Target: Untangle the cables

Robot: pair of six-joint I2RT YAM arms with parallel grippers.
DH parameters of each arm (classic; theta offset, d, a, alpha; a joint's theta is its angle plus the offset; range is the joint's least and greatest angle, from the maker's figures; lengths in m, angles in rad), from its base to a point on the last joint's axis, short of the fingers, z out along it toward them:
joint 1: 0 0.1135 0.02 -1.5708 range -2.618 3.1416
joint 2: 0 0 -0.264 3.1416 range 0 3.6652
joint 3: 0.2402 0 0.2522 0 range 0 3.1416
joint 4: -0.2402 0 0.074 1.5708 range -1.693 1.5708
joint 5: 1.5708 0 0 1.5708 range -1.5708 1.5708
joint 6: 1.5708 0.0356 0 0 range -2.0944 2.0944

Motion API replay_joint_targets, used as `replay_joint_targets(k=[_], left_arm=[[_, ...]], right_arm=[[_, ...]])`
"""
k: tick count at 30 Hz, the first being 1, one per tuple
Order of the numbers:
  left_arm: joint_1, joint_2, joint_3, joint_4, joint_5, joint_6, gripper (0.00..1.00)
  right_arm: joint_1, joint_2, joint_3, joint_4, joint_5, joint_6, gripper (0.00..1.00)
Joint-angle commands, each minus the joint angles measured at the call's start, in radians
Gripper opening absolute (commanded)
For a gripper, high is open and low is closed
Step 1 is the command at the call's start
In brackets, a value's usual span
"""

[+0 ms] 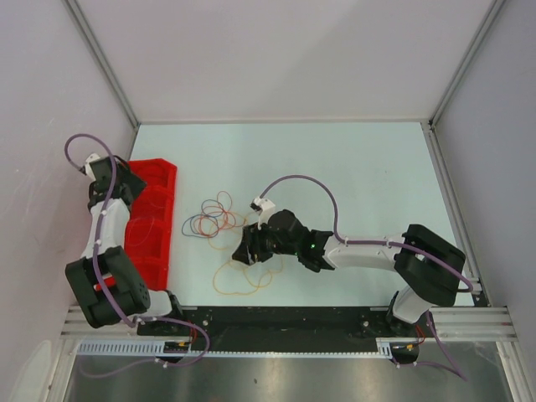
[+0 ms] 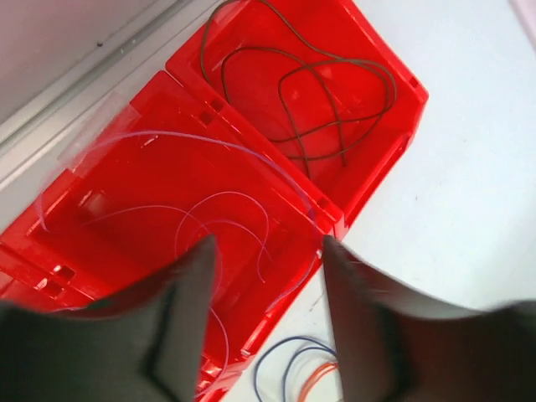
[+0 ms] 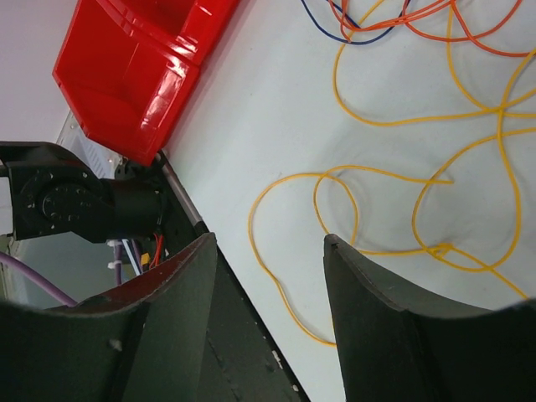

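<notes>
The cables lie on the pale table: a tangle of blue, red and orange loops, with yellow loops nearer the arms. My right gripper hovers between them, open and empty, over the yellow cable. Blue and orange strands run along the top of the right wrist view. My left gripper hangs over the red bin, open with nothing between its fingers. Below it, one compartment holds a dark cable and the nearer one a pale lilac cable.
The red bin has several compartments and lies along the table's left edge. Blue loops lie just outside the middle of its right side. White walls close off the back and sides. The black base rail runs along the near edge.
</notes>
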Motion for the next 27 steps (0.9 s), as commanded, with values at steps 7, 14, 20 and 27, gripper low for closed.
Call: replay_joint_targets(k=[7, 14, 20, 27], left_arm=[[0.009, -0.213, 0.051, 0.004, 0.066, 0.02, 1.0], [-0.14, -0.402, 0.051, -0.077, 0.0, 0.101, 1.0], [-0.367, -0.462, -0.008, -0.142, -0.056, 0.112, 1.0], [-0.615, -0.392, -0.056, -0.122, -0.103, 0.101, 0.93]], right_arm=[[-0.037, -0.099, 0.004, -0.079, 0.037, -0.077, 0.6], [-0.126, -0.165, 0.013, -0.203, 0.082, -0.116, 0.91], [-0.132, -0.183, 0.014, -0.353, 0.246, -0.107, 0.91], [-0.128, -0.166, -0.044, -0.402, 0.424, -0.012, 0.9]])
